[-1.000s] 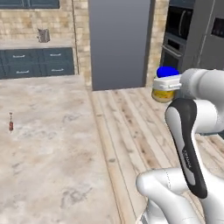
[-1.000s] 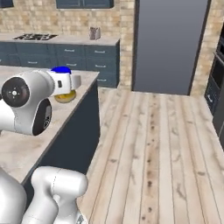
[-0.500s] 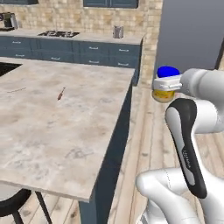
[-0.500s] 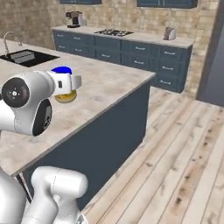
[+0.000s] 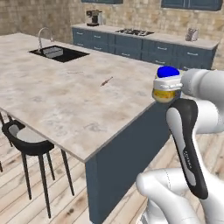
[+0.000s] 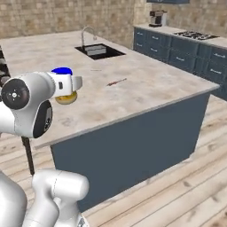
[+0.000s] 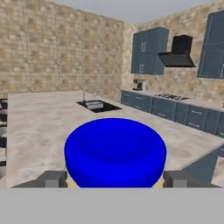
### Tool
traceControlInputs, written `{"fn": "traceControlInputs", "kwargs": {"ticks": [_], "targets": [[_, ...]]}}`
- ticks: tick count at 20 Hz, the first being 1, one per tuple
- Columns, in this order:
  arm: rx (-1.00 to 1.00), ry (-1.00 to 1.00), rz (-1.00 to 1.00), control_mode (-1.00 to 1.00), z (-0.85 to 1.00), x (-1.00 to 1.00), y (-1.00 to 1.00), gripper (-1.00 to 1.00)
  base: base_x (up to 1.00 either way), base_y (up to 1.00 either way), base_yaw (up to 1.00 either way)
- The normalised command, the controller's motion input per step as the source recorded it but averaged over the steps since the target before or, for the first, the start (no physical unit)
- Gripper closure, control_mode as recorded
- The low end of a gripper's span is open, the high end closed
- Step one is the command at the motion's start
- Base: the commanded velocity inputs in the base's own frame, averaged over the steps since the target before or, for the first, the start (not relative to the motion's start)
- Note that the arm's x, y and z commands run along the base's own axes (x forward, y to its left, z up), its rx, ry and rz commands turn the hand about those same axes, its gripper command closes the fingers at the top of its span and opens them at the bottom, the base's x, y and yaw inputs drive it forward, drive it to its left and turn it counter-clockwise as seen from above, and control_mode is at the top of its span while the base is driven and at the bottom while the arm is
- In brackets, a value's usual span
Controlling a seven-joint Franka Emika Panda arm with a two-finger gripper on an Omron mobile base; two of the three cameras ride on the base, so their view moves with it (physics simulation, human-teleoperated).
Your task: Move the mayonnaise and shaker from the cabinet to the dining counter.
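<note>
My gripper is shut on the mayonnaise, a squat jar with yellowish contents and a blue lid. I hold it in the air, off the near right corner of the dining counter. In the right base view the mayonnaise hangs at the left, level with the dining counter. The hand view looks down on the blue lid, with a fingertip on either side. The shaker is out of view. I cannot tell whether the cabinet is among the dark blue wall cabinets at the back.
The island holds an inset sink with a curved faucet, and a small red-handled tool lies mid-top. A dark round stool stands at its near left side. Lower drawers, a stove and a coffee machine line the back wall.
The whole picture has swung as the base turned, and the island now lies ahead with its sink in sight. The jar has stayed in my gripper at the same place relative to the arm.
</note>
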Motion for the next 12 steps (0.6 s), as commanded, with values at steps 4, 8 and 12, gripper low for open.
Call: {"fn": "traceControlInputs", "kwargs": {"ticks": [4,8,12], "targets": [[0.0,0.0,0.0,1.0,0.0,0.0,0.0,1.0,0.09,-0.63,0.58],[0.0,0.0,0.0,1.0,0.0,0.0,0.0,1.0,0.17,-0.54,0.63],[0.0,0.0,0.0,1.0,0.0,0.0,0.0,1.0,0.29,-0.49,0.61]]}}
